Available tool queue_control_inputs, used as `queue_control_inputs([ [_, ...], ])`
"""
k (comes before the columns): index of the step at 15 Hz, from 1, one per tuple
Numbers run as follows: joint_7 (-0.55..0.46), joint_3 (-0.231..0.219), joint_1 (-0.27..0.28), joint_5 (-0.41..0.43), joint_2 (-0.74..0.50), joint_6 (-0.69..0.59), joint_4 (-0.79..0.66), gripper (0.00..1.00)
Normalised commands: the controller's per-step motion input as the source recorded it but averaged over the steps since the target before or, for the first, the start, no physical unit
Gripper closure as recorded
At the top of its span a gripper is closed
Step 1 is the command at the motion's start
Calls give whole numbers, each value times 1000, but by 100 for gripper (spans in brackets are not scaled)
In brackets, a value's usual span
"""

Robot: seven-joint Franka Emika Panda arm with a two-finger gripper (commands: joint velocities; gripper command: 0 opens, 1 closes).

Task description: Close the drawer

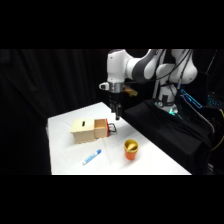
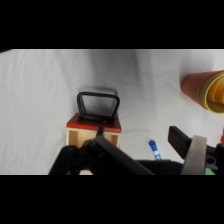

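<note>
The pale tan wooden box [image 1: 83, 131] sits on the white table, with its red-fronted drawer [image 1: 101, 128] pulled out toward the right. The drawer's black loop handle [image 1: 112, 128] sticks out from the drawer front. My gripper [image 1: 117, 114] hangs well above and behind the handle, touching nothing. In the wrist view the drawer front [image 2: 94, 123] and its handle [image 2: 98, 105] lie just ahead of my gripper [image 2: 140, 144]. The gripper is open, with nothing between its fingers.
An orange cup [image 1: 131, 149] with a yellow-green inside stands near the table's front right, also seen as the cup [image 2: 206, 89] in the wrist view. A blue and white marker [image 1: 92, 157] lies in front of the box. Dark cloth covers the area right of the table [image 1: 65, 150].
</note>
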Motion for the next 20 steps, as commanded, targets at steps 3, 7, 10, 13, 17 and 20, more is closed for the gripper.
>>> queue_control_inputs([
  [3, 262, 37, -42, -27, 166, 443, -121, 0],
  [7, 214, 2, -21, -14, 261, 453, -32, 0],
  [10, 199, -71, 25, -7, 265, 436, 4, 0],
  [13, 155, -128, 85, 35, 238, 418, 8, 0],
  [17, 33, -105, 131, 159, 210, 386, 17, 0],
  [20, -44, -40, 124, 250, 209, 314, 50, 0],
])
